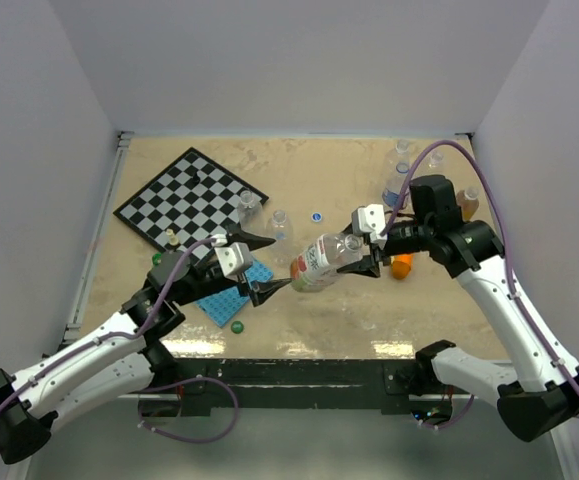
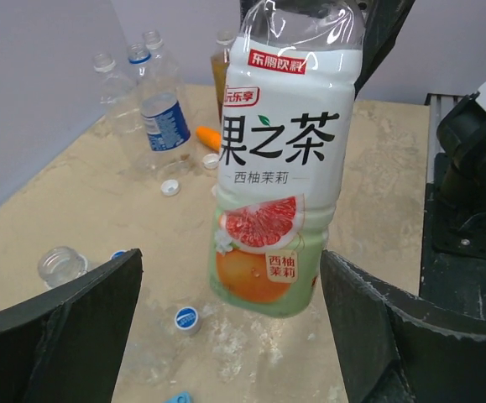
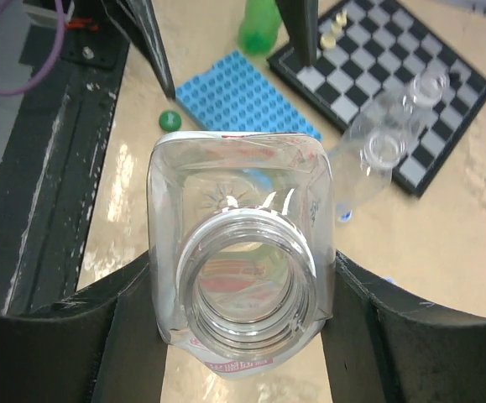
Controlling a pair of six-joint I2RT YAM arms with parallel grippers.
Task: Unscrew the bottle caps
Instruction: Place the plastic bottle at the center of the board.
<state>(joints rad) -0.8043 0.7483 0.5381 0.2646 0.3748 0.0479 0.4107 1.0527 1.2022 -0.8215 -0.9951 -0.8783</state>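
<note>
Below right wrist only, labelled bottle [image 3: 241, 201] gapes open.

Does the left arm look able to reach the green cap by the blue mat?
Probably yes: the cap lies uncovered near the left claw, which stands open and empty around the base of the bottle and need only back off first.

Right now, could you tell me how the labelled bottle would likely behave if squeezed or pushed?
The bottle looks empty through its open neck, so probably light. Its clear plastic walls may dent under a squeeze. Its squarish sides should resist rolling, though it is tall and might tip.
</note>
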